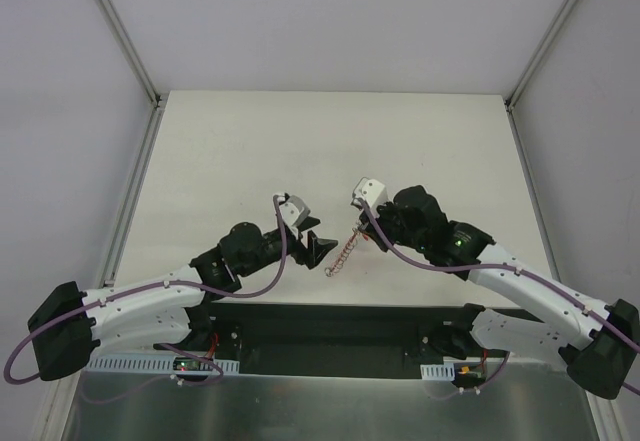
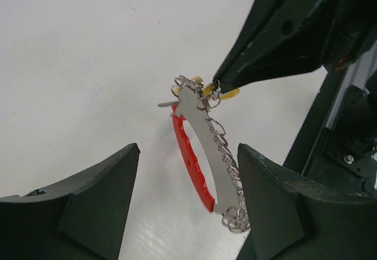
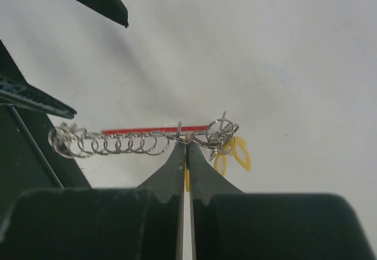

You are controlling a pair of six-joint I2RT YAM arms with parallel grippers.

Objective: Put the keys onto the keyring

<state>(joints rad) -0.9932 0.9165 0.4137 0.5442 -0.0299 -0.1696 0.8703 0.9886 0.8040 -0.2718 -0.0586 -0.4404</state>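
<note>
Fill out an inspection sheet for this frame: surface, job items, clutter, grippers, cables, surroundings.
Surface: white table, no marks seen.
Job's things: keyring, silver chain with a red band, held by one end; keys, yellow heads bunched at that held end, whether they are threaded on cannot be told.
Clutter: nothing seen.
Grippers: right gripper shut on the keyring; left gripper open, the keyring beyond its fingertips.
Cables: a purple cable runs along each arm, away from the fingers.
Surroundings: pale enclosure walls with metal frame rails.
</note>
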